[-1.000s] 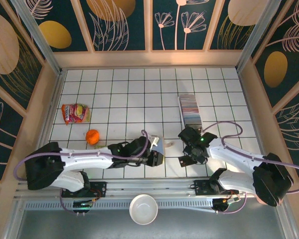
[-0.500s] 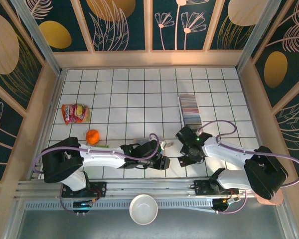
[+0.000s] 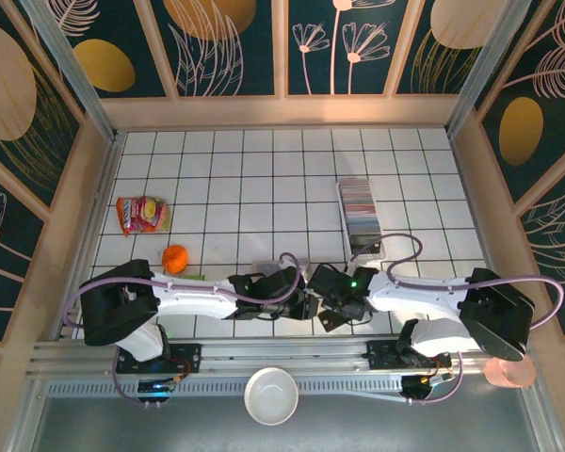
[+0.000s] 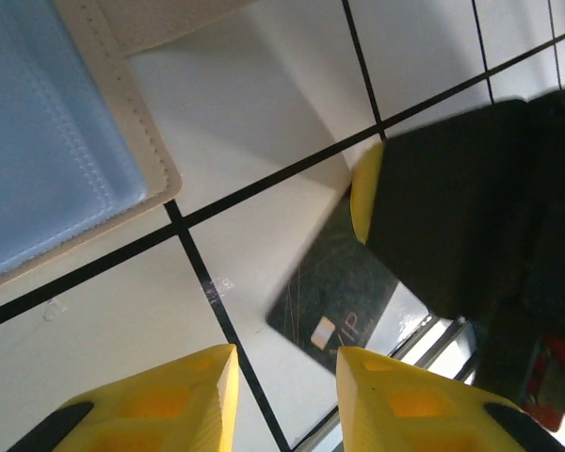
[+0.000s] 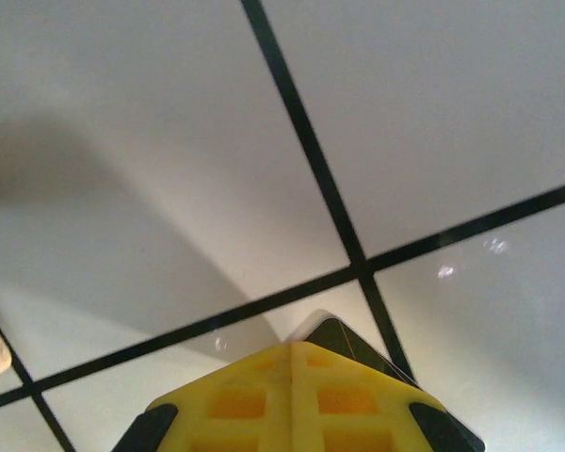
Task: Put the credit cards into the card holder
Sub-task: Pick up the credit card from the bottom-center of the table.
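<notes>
The card holder (image 4: 66,141) lies open on the tiles at the upper left of the left wrist view, tan-edged with a blue-grey inside. My left gripper (image 4: 284,377) hovers just beside it, open with nothing between its yellow fingers. My right gripper (image 3: 328,303) sits directly to the right of the left gripper (image 3: 301,303), near the table's front edge. It is shut on a dark credit card (image 4: 334,301), whose corner pokes past the closed fingertips (image 5: 358,344). More credit cards (image 3: 363,209) stand in a packed row at the back right.
The row of cards sits in a long clear tray (image 3: 367,247). An orange (image 3: 175,258) and a snack packet (image 3: 142,214) lie at the left. A white bowl (image 3: 271,395) sits below the front rail, and a pink object (image 3: 508,372) at the lower right.
My right gripper has carried the dark card left, up to the left gripper. The left arm stretched right early on and has since stayed nearly still.
</notes>
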